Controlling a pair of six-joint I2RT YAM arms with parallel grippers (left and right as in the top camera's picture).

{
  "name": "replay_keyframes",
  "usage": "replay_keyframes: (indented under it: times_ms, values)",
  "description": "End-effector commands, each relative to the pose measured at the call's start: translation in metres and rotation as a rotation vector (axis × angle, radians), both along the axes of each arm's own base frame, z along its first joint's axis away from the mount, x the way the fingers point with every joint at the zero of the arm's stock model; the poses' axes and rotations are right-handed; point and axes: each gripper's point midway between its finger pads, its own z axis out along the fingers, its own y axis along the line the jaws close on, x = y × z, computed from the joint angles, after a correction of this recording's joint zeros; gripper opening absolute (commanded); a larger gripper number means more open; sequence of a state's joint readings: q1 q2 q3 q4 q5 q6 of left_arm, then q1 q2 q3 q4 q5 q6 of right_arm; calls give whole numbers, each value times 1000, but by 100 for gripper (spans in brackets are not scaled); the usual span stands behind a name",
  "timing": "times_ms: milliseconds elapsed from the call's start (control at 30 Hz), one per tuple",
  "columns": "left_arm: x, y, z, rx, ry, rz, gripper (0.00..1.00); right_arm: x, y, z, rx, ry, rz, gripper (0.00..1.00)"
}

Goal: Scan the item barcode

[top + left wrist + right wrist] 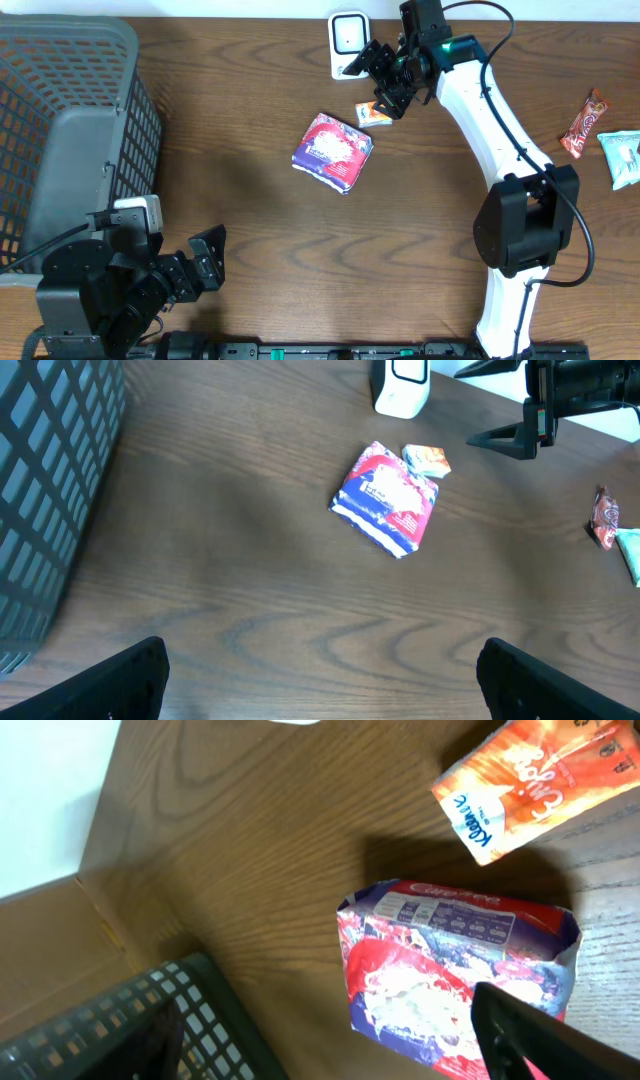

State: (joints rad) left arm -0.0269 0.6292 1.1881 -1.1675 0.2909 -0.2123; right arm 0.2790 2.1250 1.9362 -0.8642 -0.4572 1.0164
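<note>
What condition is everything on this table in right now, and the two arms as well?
Left arm, jaws wide open, empty.
Right arm, jaws open, empty.
Noodle packet, lying flat, untouched.
Orange packet, lying flat, not held.
Scanner, standing upright.
Basket, upright, nothing visible inside.
Candy bar, wrapped, lying flat.
Teal packet, lying flat.

The grey plastic mesh basket (60,120) runs off the left and top edges of the overhead view, and the right wrist view catches only a corner of it. From above, the small orange snack packet (375,114) lies partly under the right gripper (376,82). The white box-shaped scanner (400,385) is cropped at the top of the left wrist view. A teal packet (625,158) is cut off at the right edge. The small print on the red-and-blue crinkled foil packet (450,950) is too blurred to read, and one of the gripper's dark fingers (550,1040) covers its lower corner.
</note>
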Motion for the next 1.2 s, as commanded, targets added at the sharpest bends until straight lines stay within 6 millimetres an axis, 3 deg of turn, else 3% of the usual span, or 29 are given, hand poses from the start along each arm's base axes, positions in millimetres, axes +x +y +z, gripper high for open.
replay_keyframes:
  times_ms: [0, 200, 300, 633, 800, 1000, 1167]
  values:
    - [-1, -2, 5, -8, -14, -8, 98, -2, 3, 17, 36, 1, -30, 86]
    - [-1, -2, 5, -8, -14, -8, 98, -6, 12, 22, 162, 154, -183, 84]
    - [-1, -2, 5, -8, -14, -8, 98, -1, 13, 25, 184, 152, -209, 99]
    - [-1, -2, 5, -8, -14, -8, 98, 4, 13, 27, 261, 268, -397, 99]
    - [-1, -2, 5, -8, -14, -8, 98, 13, -10, 15, 212, 310, -640, 99]
    - [-1, -2, 5, -8, -14, -8, 98, 19, -56, -2, 119, 320, -1022, 99]
    - [-1, -2, 5, -8, -14, -8, 98, 15, -71, -7, 51, 297, -1082, 99]
